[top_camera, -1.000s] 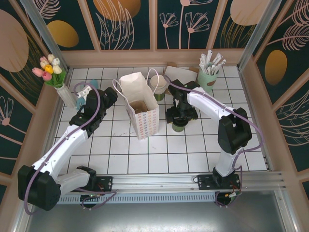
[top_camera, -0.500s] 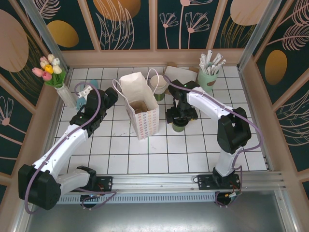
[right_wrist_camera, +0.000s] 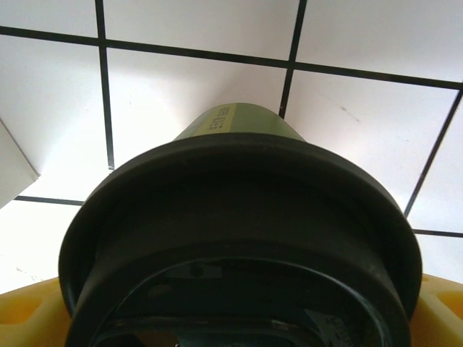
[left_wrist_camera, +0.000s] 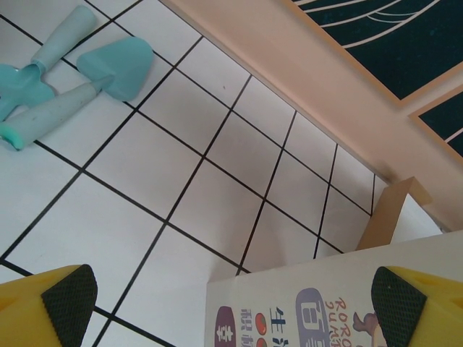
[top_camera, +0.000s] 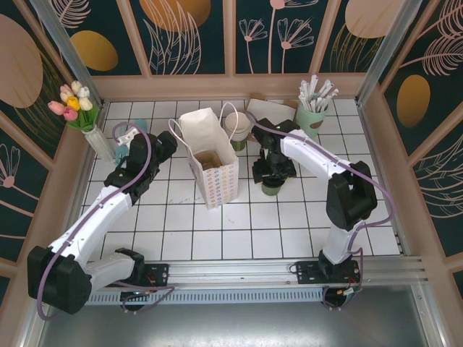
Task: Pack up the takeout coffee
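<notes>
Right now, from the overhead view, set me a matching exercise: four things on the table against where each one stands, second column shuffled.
1 takeout coffee
2 paper bag
3 cup of straws
4 tulips

A far right corner
B far left corner
C mid-table, top open
D just right of the bag, black lid

Pairs: 1-D, 2-C, 3-A, 4-B

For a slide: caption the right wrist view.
Green coffee cup with black lid on white tiles, between the yellow fingers of the right gripper.
</notes>
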